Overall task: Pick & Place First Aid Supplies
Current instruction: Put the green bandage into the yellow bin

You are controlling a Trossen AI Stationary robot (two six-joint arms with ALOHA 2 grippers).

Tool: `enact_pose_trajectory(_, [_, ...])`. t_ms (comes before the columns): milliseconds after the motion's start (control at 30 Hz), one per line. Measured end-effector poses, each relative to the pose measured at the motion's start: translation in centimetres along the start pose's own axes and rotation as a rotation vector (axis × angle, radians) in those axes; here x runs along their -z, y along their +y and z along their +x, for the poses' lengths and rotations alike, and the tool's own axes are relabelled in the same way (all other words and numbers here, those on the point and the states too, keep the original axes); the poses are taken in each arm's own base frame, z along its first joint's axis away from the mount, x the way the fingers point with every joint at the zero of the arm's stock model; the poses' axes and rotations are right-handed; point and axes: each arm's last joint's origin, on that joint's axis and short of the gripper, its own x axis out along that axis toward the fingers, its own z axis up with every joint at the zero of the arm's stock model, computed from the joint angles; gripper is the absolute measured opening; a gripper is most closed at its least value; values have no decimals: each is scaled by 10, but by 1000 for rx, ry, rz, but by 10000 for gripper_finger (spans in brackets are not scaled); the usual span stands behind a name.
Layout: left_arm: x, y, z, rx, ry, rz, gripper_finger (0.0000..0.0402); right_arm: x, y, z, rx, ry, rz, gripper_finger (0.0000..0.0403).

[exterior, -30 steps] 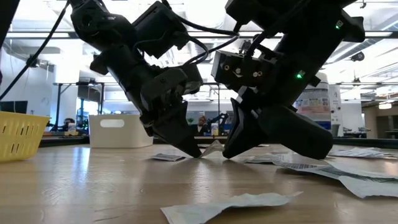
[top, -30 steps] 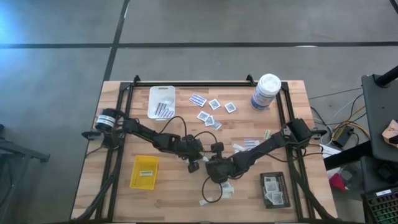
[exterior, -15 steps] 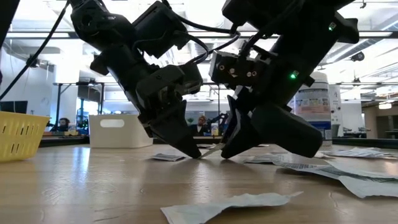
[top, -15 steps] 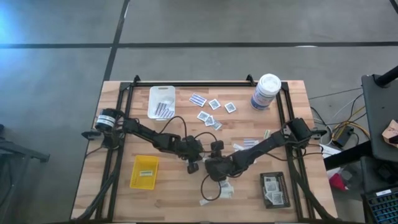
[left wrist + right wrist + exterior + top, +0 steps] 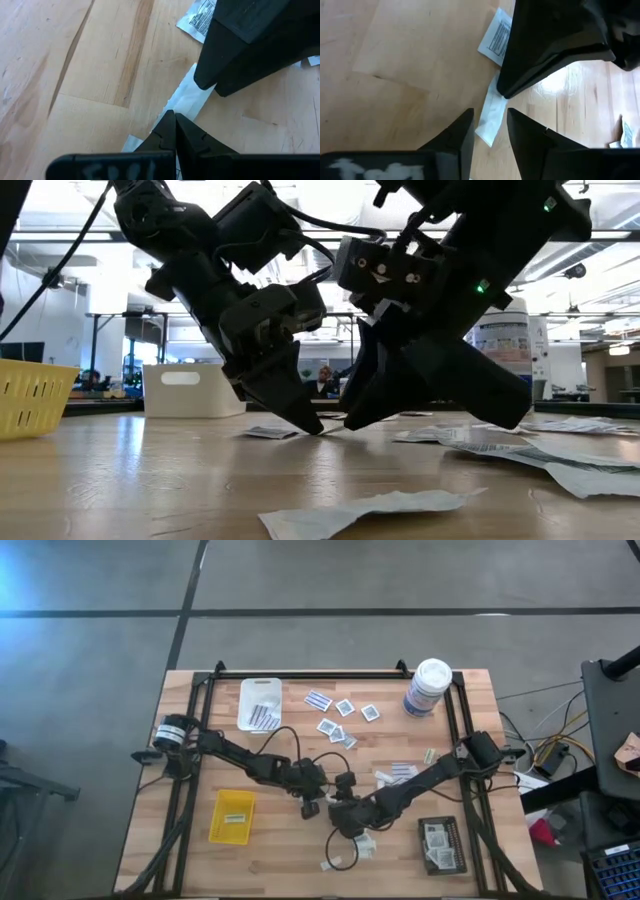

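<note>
Small pale narrow packet (image 5: 491,114) flat on wooden table (image 5: 395,60): right gripper (image 5: 490,131) parted astride it; left gripper (image 5: 175,120) closed, tips touching it

I've got both arms reaching toward the table's middle, wrists angled down, tips nearly meeting. My left gripper (image 5: 171,118) has its 2 fingers pressed together, tip at the tabletop. My right gripper (image 5: 489,116) faces it with its 2 fingers (image 5: 461,129) parted, a clear gap between them.
</note>
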Motion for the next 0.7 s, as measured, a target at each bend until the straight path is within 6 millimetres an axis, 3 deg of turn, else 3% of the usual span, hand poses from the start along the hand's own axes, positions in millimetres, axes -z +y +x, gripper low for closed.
enact_pose_trajectory(300, [0,0,0,-2,-1,-1,0,7,7,12,12,31,-24,89])
enact_pose_trajectory(700, [0,1,0,-7,7,-4,0,8,7,10,31,38,-13,78])
